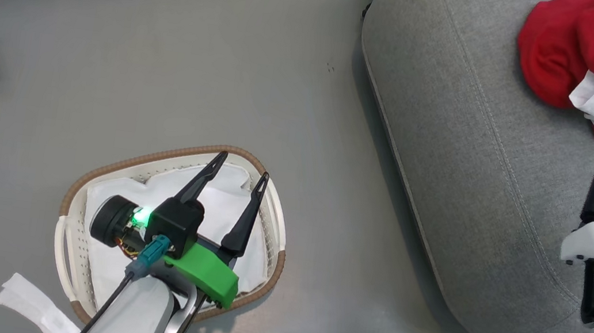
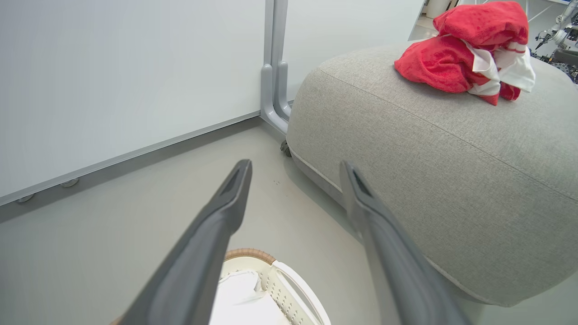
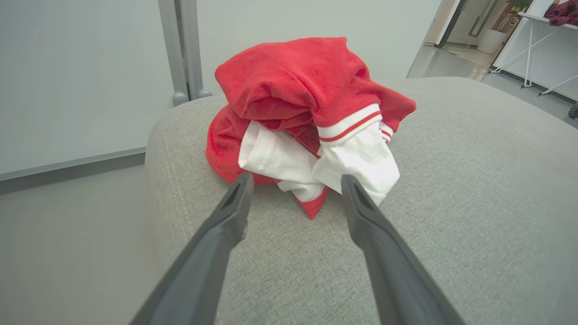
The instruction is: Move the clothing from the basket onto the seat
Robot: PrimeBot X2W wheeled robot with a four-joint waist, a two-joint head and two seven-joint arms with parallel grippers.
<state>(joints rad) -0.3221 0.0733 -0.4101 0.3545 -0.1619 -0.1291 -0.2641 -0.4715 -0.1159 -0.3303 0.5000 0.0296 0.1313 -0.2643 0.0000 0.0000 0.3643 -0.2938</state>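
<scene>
Clothing (image 3: 307, 113): red-and-white heap lying crumpled on top of the seat, toward its far end in the head view; white panels and a striped band spilling out on the side facing the right gripper.
Seat (image 1: 478, 157): grey cushion sitting on the floor, carrying the heap; rounded corner pointing toward the basket.
Right gripper (image 3: 295, 178): hanging over the seat top, fingers standing wide apart and gripping nothing; tips pointing at the white folds, just beside them, contact not clear.
Basket (image 1: 158, 161): sitting on the floor beside the seat, apart from it; brown rim up.
Liner (image 1: 215, 207): white, lying rumpled inside the basket.
Left gripper (image 1: 244, 164): hovering above the basket, fingers splayed wide, holding nothing; tips reaching over the far rim.
Floor (image 1: 112, 76): plain grey, running under basket and seat.
Wall panel (image 2: 113, 67): white, standing behind the seat, with a grey post meeting it at the corner.
</scene>
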